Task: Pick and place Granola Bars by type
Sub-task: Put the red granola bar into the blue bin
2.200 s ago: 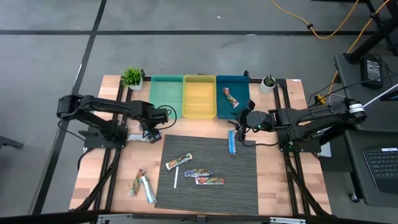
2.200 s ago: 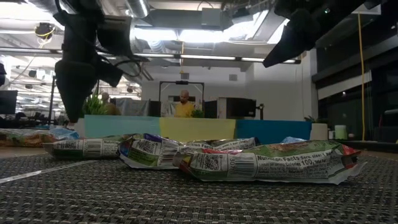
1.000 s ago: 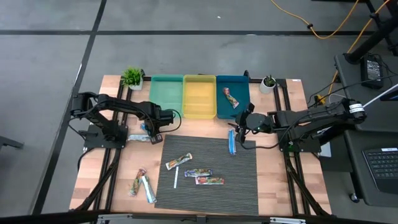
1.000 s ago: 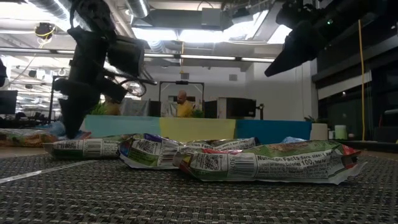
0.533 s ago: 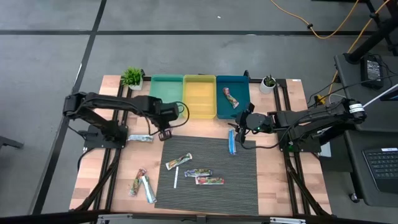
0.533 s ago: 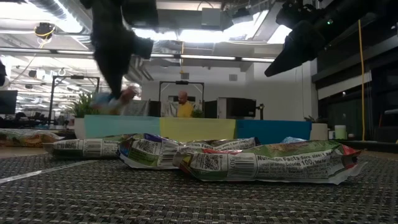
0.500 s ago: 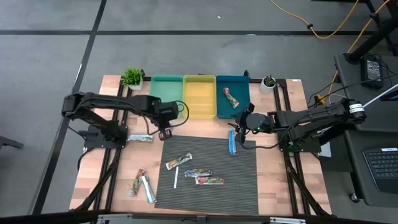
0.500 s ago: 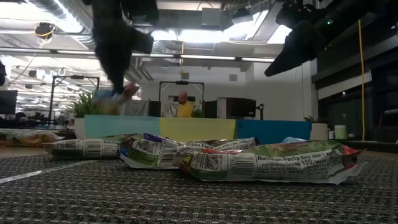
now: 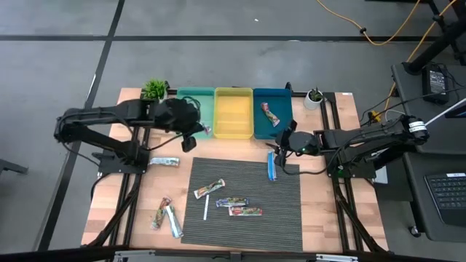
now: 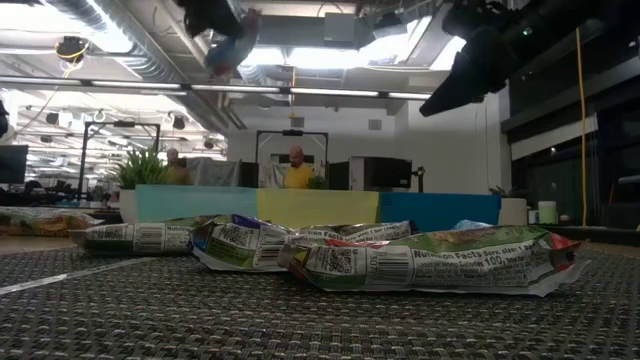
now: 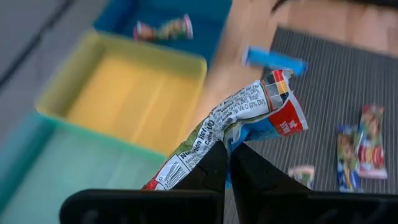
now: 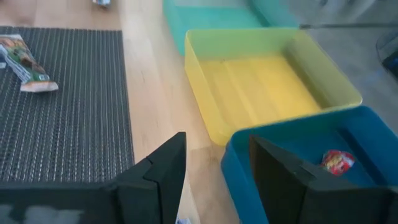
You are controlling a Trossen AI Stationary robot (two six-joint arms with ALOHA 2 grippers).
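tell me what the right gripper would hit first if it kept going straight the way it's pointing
Probably the blue bin: the right gripper is open and its wrist view looks straight at that bin's near wall, with the yellow bin just beyond. Depth is hard to judge, so it might skim the rim.

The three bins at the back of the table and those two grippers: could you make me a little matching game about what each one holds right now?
Things:
1. Yellow bin
2. Blue bin
3. Left gripper
4. Right gripper

States:
A. Holds one multicoloured bar
B. Open, holding nothing, near the blue bin
C. Nothing inside
D. Shut on a wrapped bar, above the green bin

Pairs: 1-C, 2-A, 3-D, 4-B
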